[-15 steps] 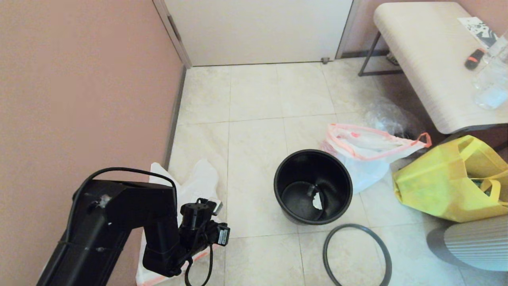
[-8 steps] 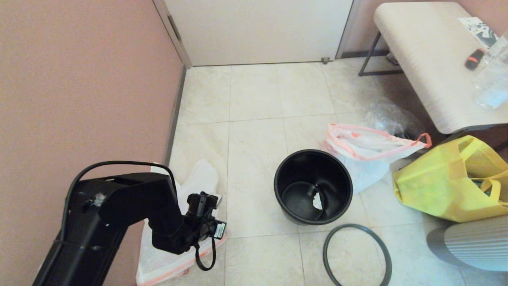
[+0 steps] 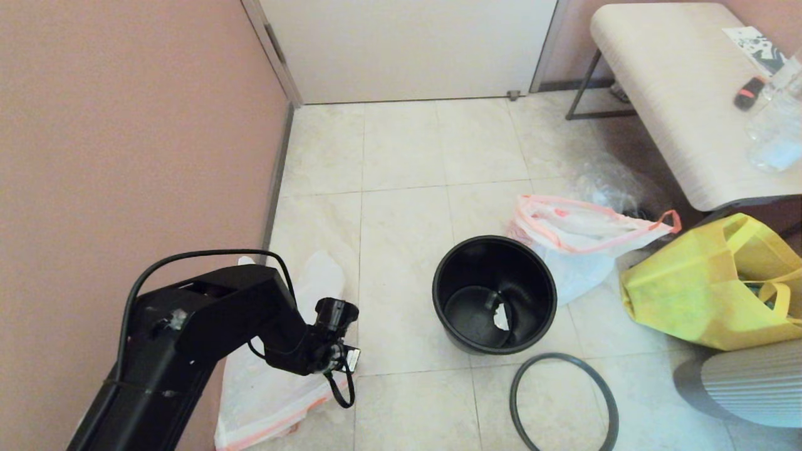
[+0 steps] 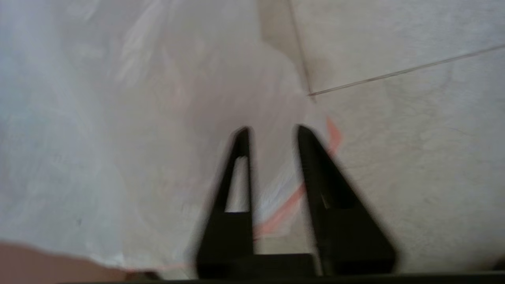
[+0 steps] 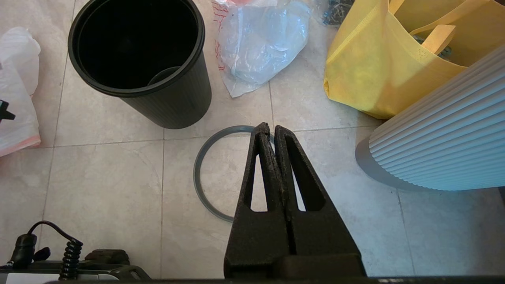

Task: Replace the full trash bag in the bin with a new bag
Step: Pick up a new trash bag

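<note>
1. My left gripper (image 4: 272, 132) hangs low over the new bag (image 3: 276, 388), fingers apart w/ a clear gap, nothing held; bag's orange-pink rim (image 4: 284, 213) shows between & under them
2. New bag lies flat on the floor (image 3: 401, 250) by the wall (image 3: 125, 156), left of the bin (image 3: 494, 294)
3. Bin stands upright, no liner; a white scrap (image 3: 501, 318) lies at its bottom
4. Hoop (image 3: 564, 404) lies flat on floor just in front of bin
5. Full bag (image 3: 583, 241) sits touching bin's far-right side, beside the tote (image 3: 708, 282)
6. My right gripper (image 5: 272, 130) is clenched, holding nothing, above the hoop, near the ribbed cylinder (image 5: 446, 142)
</note>
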Motion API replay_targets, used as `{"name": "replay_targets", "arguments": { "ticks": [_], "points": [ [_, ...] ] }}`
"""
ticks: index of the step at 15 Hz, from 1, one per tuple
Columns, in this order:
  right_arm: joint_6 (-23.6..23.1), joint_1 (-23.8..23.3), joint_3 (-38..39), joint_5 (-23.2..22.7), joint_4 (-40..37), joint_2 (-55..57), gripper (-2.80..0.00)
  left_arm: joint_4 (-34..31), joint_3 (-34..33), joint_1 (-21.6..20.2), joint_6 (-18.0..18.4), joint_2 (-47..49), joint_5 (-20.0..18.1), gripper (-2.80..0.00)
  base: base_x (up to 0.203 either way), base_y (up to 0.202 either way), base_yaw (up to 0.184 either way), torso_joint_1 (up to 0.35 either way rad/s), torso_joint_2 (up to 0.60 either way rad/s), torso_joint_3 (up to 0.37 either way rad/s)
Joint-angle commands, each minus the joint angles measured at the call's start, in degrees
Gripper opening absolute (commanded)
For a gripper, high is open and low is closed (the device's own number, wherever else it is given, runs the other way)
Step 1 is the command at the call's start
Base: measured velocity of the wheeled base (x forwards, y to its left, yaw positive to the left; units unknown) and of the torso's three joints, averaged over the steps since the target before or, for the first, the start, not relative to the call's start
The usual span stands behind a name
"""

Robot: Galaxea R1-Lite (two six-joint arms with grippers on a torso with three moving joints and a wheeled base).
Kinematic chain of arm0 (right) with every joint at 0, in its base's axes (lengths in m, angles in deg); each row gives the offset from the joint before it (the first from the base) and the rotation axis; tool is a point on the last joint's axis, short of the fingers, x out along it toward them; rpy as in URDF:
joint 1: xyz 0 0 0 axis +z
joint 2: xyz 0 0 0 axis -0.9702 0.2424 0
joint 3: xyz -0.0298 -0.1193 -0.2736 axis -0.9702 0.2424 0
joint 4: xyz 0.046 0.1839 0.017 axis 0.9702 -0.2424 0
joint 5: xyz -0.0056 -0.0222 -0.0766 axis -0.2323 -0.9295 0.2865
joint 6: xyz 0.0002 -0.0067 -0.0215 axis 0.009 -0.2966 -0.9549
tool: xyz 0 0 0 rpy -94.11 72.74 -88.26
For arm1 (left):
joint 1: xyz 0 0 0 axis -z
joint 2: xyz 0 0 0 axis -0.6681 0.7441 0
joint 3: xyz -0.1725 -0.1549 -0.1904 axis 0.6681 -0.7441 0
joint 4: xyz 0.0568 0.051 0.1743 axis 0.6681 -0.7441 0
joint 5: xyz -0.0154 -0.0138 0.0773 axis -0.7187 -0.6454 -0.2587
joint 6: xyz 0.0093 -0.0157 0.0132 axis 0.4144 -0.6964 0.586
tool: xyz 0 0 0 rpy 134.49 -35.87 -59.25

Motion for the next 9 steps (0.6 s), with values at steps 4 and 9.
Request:
{"name": "replay_targets", "arguments": {
  "ticks": [4, 9],
  "points": [
    [0.0, 0.0, 0.0, 0.0, 0.0, 0.1, -2.80, 0.0, 1.1, 0.8, -1.0, 0.9, 2.2, 0.00, 0.000, 0.000, 0.000, 0.000, 0.00, 0.000],
    [0.0, 0.0, 0.0, 0.0, 0.0, 0.1, -2.80, 0.0, 11.6, 0.9, -0.9, 6.4, 8.5, 0.00, 0.000, 0.000, 0.000, 0.000, 0.00, 0.000]
  ]
}}
